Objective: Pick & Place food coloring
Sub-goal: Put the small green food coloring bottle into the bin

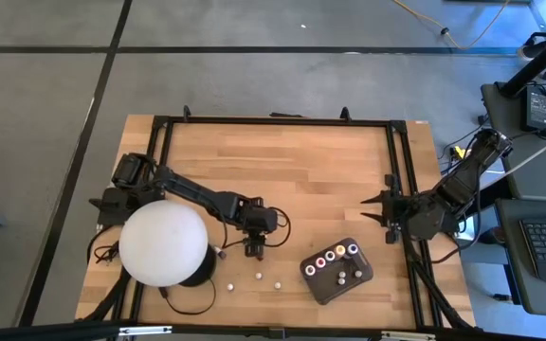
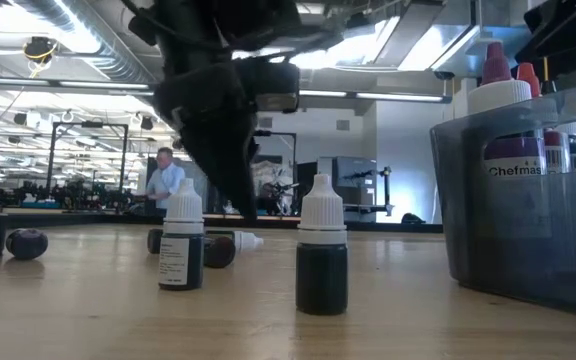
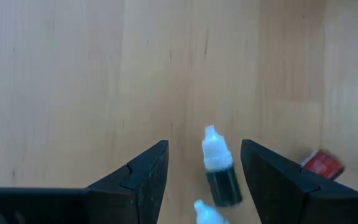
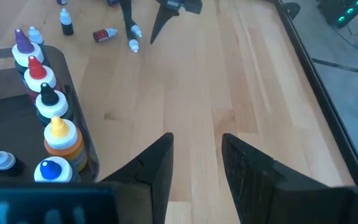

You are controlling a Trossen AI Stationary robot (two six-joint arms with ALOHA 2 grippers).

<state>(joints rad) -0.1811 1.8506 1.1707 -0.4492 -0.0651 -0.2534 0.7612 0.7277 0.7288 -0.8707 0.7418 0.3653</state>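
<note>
left gripper point(image 3: 204, 186) half open, empty, straddling a lying food coloring bottle point(image 3: 219, 168); light, slick, rolls easily, so pinch the dark body mid-length.

We see a pale wood table point(image 1: 292, 170), smooth and matt, planks jointed. On it, the food coloring bottles point(image 2: 322, 246) look like glossy plastic; the tray point(image 1: 362, 280) beside them, matt dark plastic.
</note>
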